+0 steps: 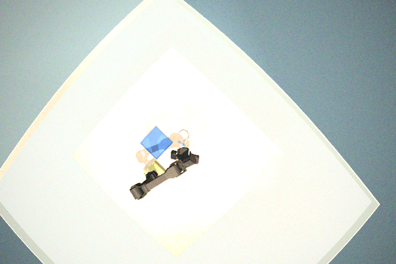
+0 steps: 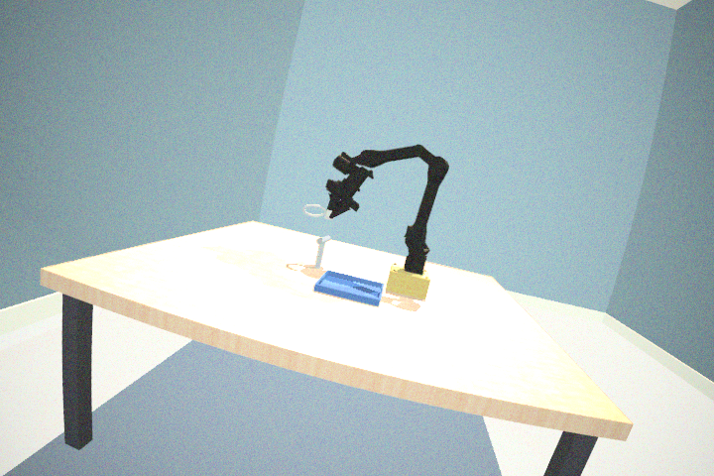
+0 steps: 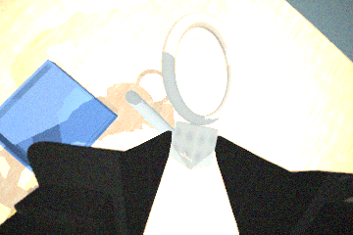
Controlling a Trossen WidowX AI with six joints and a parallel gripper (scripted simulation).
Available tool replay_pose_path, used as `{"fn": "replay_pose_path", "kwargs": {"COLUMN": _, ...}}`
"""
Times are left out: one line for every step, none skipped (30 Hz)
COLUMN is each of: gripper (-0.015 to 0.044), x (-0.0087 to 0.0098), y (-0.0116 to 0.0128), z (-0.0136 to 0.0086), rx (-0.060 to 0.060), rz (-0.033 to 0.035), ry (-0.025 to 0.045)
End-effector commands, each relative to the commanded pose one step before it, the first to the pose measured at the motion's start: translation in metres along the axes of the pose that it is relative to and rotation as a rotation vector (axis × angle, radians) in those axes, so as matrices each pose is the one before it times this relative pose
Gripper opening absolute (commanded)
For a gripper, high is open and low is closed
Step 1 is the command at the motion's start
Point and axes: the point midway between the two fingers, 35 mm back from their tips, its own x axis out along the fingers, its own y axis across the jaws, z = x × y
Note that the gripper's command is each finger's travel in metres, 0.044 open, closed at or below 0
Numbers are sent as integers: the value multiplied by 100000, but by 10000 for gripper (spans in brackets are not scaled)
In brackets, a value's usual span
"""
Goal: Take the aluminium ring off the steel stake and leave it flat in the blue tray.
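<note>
The ring (image 2: pixel 312 205) (image 3: pixel 169 73) is off the stake (image 1: pixel 181 144) (image 2: pixel 319 255) (image 3: pixel 152 116), up in the air above its top and apart from it. It looks nearly level in the exterior view. Its tab (image 2: pixel 328 213) (image 3: pixel 194 142) points back at the arm (image 1: pixel 164 177) (image 2: pixel 427 196); the loop sticks out the other way. Being round, the ring has no long axis except the line running through the tab.

The gripper (image 1: pixel 183 149) (image 2: pixel 330 214) (image 3: pixel 192 137) is clamped on the tab, one finger on either side.

The stake stands upright on the counter (image 1: pixel 173 77) (image 2: pixel 257 336) (image 3: pixel 282 73). In the wrist view it shows between the tray (image 1: pixel 154 135) (image 2: pixel 350 298) (image 3: pixel 47 98) and the ring. The tray sits near the stake, with the yellow block (image 1: pixel 156 165) (image 2: pixel 409 283) under the arm farther from the stake. A ring-shaped shadow (image 1: pixel 183 130) (image 2: pixel 295 265) (image 3: pixel 149 71) falls beside the stake.

From the top, the arm hides the fingertips, and the ring is too washed out to trace. Glare blurs the stake's foot, and in the wrist view a finger cuts off the tray's near corner.
</note>
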Motion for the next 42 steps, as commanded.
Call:
{"fn": "replay_pose_path", "kwargs": {"gripper": 0, "x": -149, "y": 507, "z": -84, "rx": -7347, "rz": -2211, "ry": -1857}}
{"fn": "replay_pose_path", "kwargs": {"gripper": 0, "x": -15, "y": 157, "z": -40, "rx": -2163, "rz": -560, "ry": -489}}
{"fn": "replay_pose_path", "kwargs": {"gripper": 0, "x": -15, "y": 158, "z": -38, "rx": -2162, "rz": -568, "ry": -480}}
{"fn": "replay_pose_path", "kwargs": {"gripper": 0, "x": -14, "y": 159, "z": -36, "rx": -2161, "rz": -576, "ry": -471}}
{"fn": "replay_pose_path", "kwargs": {"gripper": 0, "x": -14, "y": 160, "z": -34, "rx": -2160, "rz": -584, "ry": -461}}
{"fn": "replay_pose_path", "kwargs": {"gripper": 0, "x": -13, "y": 161, "z": -32, "rx": -2159, "rz": -592, "ry": -452}}
{"fn": "replay_pose_path", "kwargs": {"gripper": 0, "x": -13, "y": 162, "z": -30, "rx": -2158, "rz": -600, "ry": -443}}
{"fn": "replay_pose_path", "kwargs": {"gripper": 0, "x": -13, "y": 163, "z": -27, "rx": -2157, "rz": -607, "ry": -433}}
{"fn": "replay_pose_path", "kwargs": {"gripper": 0, "x": -12, "y": 164, "z": -25, "rx": -2156, "rz": -614, "ry": -423}}
{"fn": "replay_pose_path", "kwargs": {"gripper": 0, "x": -12, "y": 165, "z": -23, "rx": -2155, "rz": -621, "ry": -413}}
{"fn": "replay_pose_path", "kwargs": {"gripper": 0, "x": -12, "y": 166, "z": -21, "rx": -2155, "rz": -629, "ry": -404}}
{"fn": "replay_pose_path", "kwargs": {"gripper": 0, "x": -11, "y": 167, "z": -18, "rx": -2154, "rz": -636, "ry": -393}}
{"fn": "replay_pose_path", "kwargs": {"gripper": 0, "x": -11, "y": 168, "z": -16, "rx": -2153, "rz": -642, "ry": -383}}
{"fn": "replay_pose_path", "kwargs": {"gripper": 0, "x": -11, "y": 169, "z": -14, "rx": -2152, "rz": -649, "ry": -373}}
{"fn": "replay_pose_path", "kwargs": {"gripper": 0, "x": -10, "y": 169, "z": -11, "rx": -2151, "rz": -655, "ry": -362}}
{"fn": "replay_pose_path", "kwargs": {"gripper": 0, "x": -10, "y": 170, "z": -9, "rx": -2150, "rz": -661, "ry": -352}}
{"fn": "replay_pose_path", "kwargs": {"gripper": 0, "x": -10, "y": 171, "z": -6, "rx": -2149, "rz": -668, "ry": -341}}
{"fn": "replay_pose_path", "kwargs": {"gripper": 0, "x": -9, "y": 171, "z": -4, "rx": -2148, "rz": -673, "ry": -330}}
{"fn": "replay_pose_path", "kwargs": {"gripper": 0, "x": -9, "y": 172, "z": -1, "rx": -2147, "rz": -679, "ry": -319}}
{"fn": "replay_pose_path", "kwargs": {"gripper": 0, "x": -9, "y": 172, "z": 1, "rx": -2145, "rz": -685, "ry": -308}}
{"fn": "replay_pose_path", "kwargs": {"gripper": 0, "x": -8, "y": 173, "z": 4, "rx": -2145, "rz": -690, "ry": -297}}
{"fn": "replay_pose_path", "kwargs": {"gripper": 0, "x": -8, "y": 174, "z": 6, "rx": -2144, "rz": -696, "ry": -286}}
{"fn": "replay_pose_path", "kwargs": {"gripper": 0, "x": -8, "y": 174, "z": 9, "rx": -2143, "rz": -701, "ry": -275}}
{"fn": "replay_pose_path", "kwargs": {"gripper": 0, "x": -7, "y": 174, "z": 12, "rx": -2142, "rz": -706, "ry": -263}}
{"fn": "replay_pose_path", "kwargs": {"gripper": 0, "x": -7, "y": 175, "z": 14, "rx": -2141, "rz": -710, "ry": -252}}
{"fn": "replay_pose_path", "kwargs": {"gripper": 0, "x": -7, "y": 175, "z": 17, "rx": -2140, "rz": -715, "ry": -240}}
{"fn": "replay_pose_path", "kwargs": {"gripper": 0, "x": -6, "y": 175, "z": 20, "rx": -2139, "rz": -719, "ry": -229}}
{"fn": "replay_pose_path", "kwargs": {"gripper": 0, "x": -6, "y": 175, "z": 22, "rx": -2138, "rz": -723, "ry": -217}}
{"fn": "replay_pose_path", "kwargs": {"gripper": 0, "x": -6, "y": 175, "z": 25, "rx": -2136, "rz": -727, "ry": -205}}
{"fn": "replay_pose_path", "kwargs": {"gripper": 0, "x": -6, "y": 175, "z": 28, "rx": -2135, "rz": -731, "ry": -193}}
{"fn": "replay_pose_path", "kwargs": {"gripper": 0, "x": -5, "y": 176, "z": 31, "rx": -2136, "rz": -735, "ry": -181}}
{"fn": "replay_pose_path", "kwargs": {"gripper": 0, "x": -5, "y": 176, "z": 33, "rx": -2134, "rz": -739, "ry": -169}}
{"fn": "replay_pose_path", "kwargs": {"gripper": 0, "x": -5, "y": 176, "z": 36, "rx": -2133, "rz": -742, "ry": -157}}
{"fn": "replay_pose_path", "kwargs": {"gripper": 0, "x": -5, "y": 175, "z": 39, "rx": -2132, "rz": -745, "ry": -145}}
{"fn": "replay_pose_path", "kwargs": {"gripper": 0, "x": -4, "y": 175, "z": 42, "rx": -2131, "rz": -748, "ry": -132}}
{"fn": "replay_pose_path", "kwargs": {"gripper": 0, "x": -4, "y": 175, "z": 45, "rx": -2130, "rz": -751, "ry": -120}}
{"fn": "replay_pose_path", "kwargs": {"gripper": 0, "x": -4, "y": 175, "z": 47, "rx": -2127, "rz": -753, "ry": -107}}
{"fn": "replay_pose_path", "kwargs": {"gripper": 0, "x": -3, "y": 142, "z": 41, "rx": -1735, "rz": -616, "ry": -78}}
{"fn": "replay_pose_path", "kwargs": {"gripper": 0, "x": -2, "y": 85, "z": 26, "rx": -1041, "rz": -370, "ry": -43}}
{"fn": "replay_pose_path", "kwargs": {"gripper": 0, "x": 13, "y": 13, "z": 14, "rx": 330, "rz": 195, "ry": 50}}
{"fn": "replay_pose_path", "kwargs": {"gripper": 0, "x": 38, "y": 38, "z": 41, "rx": 989, "rz": 585, "ry": 156}}
{"fn": "replay_pose_path", "kwargs": {"gripper": 0, "x": 62, "y": 64, "z": 68, "rx": 1639, "rz": 969, "ry": 279}}
